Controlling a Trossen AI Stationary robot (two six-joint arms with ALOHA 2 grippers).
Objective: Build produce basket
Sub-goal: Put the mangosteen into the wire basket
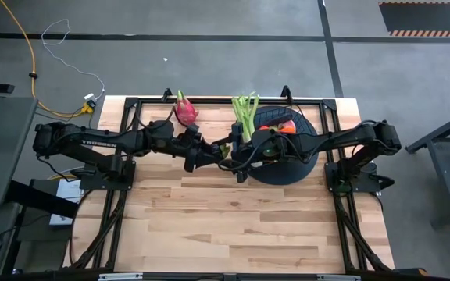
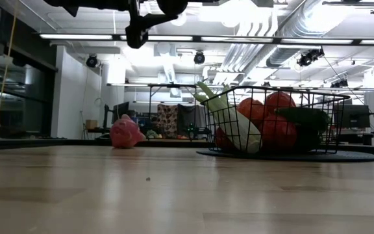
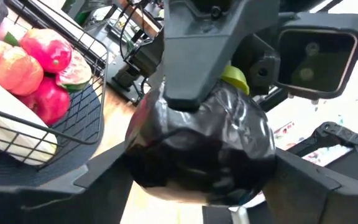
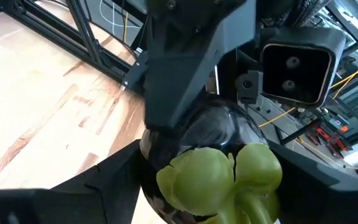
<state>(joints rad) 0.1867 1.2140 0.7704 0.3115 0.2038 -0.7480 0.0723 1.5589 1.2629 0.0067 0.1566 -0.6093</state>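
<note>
Found the near half of the worktop [image 1: 248, 226] bare.

Farther in, over the middle of the worktop, noted both arms stretched toward each other, with the left gripper [image 1: 201, 156] and right gripper [image 1: 235, 162] meeting tip to tip, raised well above the surface.

Saw one dark glossy eggplant [image 3: 197, 149] with a green stem cap between them. In each wrist view, found that arm's own jaws spread around one end of the eggplant and touching it on both sides, with the other arm's jaws pressed onto it from the opposite end. Recorded both sets of jaws as holding the eggplant, clear of the worktop.

Just behind the right gripper, noted the black wire basket [image 2: 304, 91] standing on a dark round mat [image 2: 362, 156] near the far edge. Inside it, logged:
- celery [image 1: 246, 115] leaning over the rim
- red fruits [image 2: 274, 127]
- a peach-coloured fruit [image 3: 8, 62]
- a watermelon slice [image 3: 74, 71] against the wire wall

Beside the basket, apart from it and also near the far edge, found a pink dragon fruit [image 2: 126, 132] lying on the bare worktop.
</note>
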